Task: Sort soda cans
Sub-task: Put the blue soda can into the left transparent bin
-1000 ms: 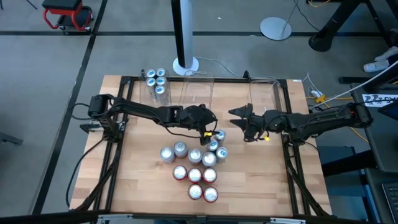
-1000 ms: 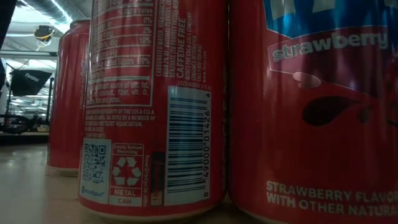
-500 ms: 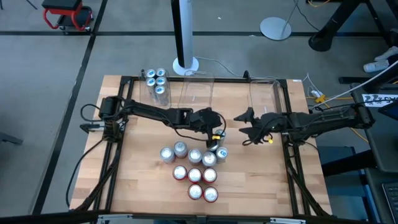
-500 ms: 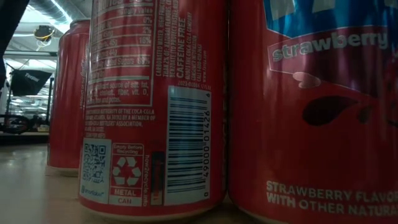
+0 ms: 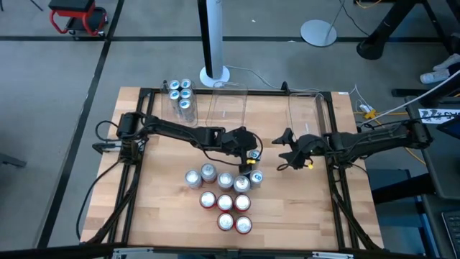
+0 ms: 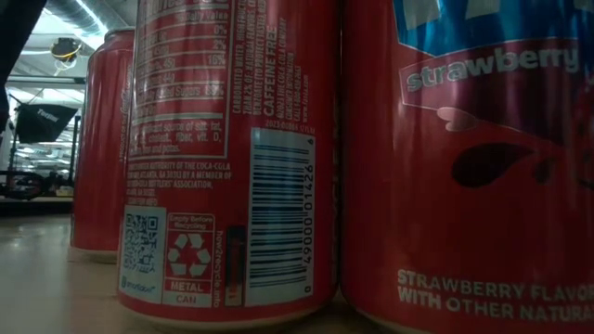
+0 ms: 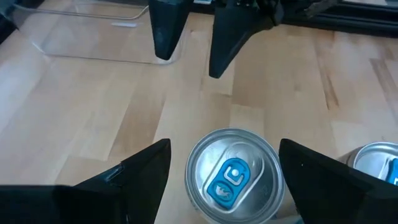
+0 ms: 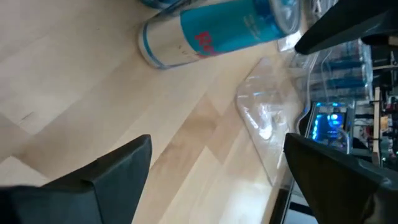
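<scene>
Just right of the frame's centre in the high view, the left claw (image 5: pixel 251 154) straddles a blue-tabbed soda can (image 7: pixel 231 175) with jaws wide, gripping nothing. It should drop squarely before closing, clear of neighbouring cans. The right claw (image 5: pixel 283 152) waits open and empty alongside.

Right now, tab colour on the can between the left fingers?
Blue, on the can; left wrist view.
</scene>
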Action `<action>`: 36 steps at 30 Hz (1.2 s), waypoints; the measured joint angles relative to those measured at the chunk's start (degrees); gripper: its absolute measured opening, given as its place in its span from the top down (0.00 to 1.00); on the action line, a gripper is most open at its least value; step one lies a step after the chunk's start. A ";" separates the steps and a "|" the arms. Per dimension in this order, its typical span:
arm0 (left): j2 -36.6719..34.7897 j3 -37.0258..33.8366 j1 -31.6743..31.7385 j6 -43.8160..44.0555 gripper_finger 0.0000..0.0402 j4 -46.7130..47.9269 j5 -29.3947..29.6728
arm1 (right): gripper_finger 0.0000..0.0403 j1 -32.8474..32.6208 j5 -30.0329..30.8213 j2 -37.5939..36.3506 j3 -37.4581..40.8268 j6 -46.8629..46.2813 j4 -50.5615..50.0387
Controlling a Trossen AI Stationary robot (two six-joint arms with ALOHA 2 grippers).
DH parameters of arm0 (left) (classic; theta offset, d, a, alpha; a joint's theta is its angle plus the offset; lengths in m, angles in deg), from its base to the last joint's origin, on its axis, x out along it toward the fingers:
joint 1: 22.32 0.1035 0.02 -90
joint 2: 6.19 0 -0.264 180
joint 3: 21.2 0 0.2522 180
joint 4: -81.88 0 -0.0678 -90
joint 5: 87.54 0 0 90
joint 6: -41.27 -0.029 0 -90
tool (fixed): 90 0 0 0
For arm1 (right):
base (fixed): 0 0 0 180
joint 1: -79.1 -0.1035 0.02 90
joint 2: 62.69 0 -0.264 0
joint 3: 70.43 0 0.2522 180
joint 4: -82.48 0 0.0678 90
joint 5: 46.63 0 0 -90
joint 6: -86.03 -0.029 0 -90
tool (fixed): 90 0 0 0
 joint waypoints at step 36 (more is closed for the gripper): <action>1.32 0.04 1.64 2.07 0.17 0.21 -3.25 | 0.09 0.02 -1.15 0.04 0.25 0.19 3.12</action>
